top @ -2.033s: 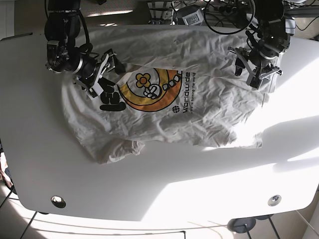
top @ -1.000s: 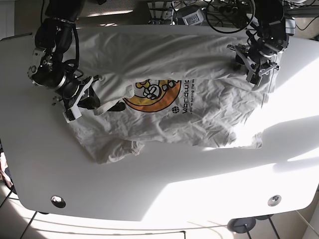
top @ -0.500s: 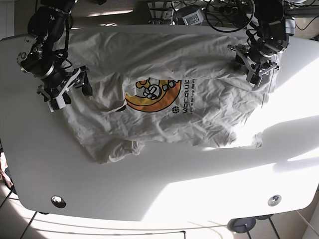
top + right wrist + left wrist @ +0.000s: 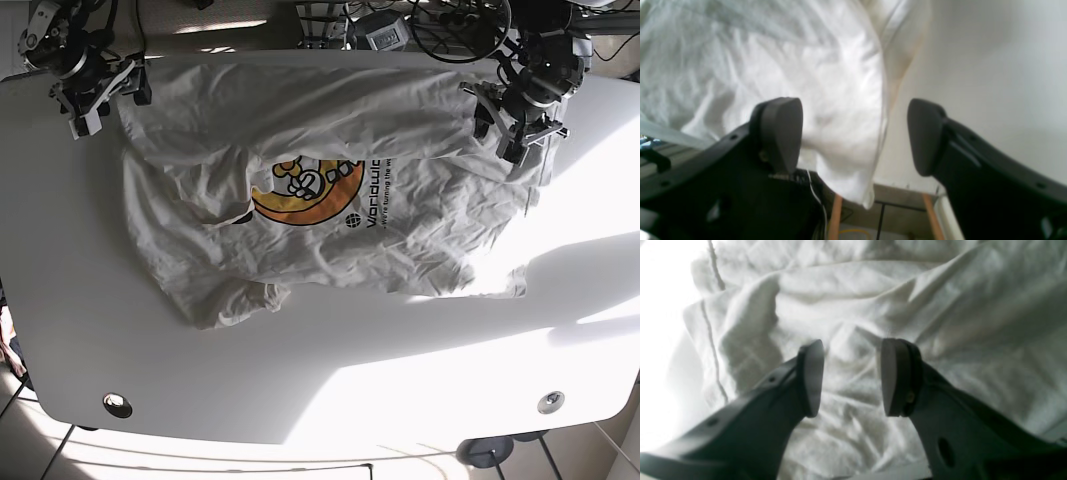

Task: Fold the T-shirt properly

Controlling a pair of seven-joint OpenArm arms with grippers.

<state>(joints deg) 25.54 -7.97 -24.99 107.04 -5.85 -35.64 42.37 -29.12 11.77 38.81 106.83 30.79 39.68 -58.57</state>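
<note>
None of the folding looks finished to me: the T-shirt point(image 4: 330, 190) lies crumpled across the upper half of the worktop point(image 4: 320, 370). My right end effector point(image 4: 95, 90), upper left, gapes wide and empty; my left end effector point(image 4: 520, 110), upper right, hovers narrower, gripping nothing.

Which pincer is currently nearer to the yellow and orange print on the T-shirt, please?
The left. The left pincer hovers over cloth right of the print in the base view, beyond the "Worldwide" lettering. The right pincer sits farther off, at the T-shirt's far-left corner.
</note>
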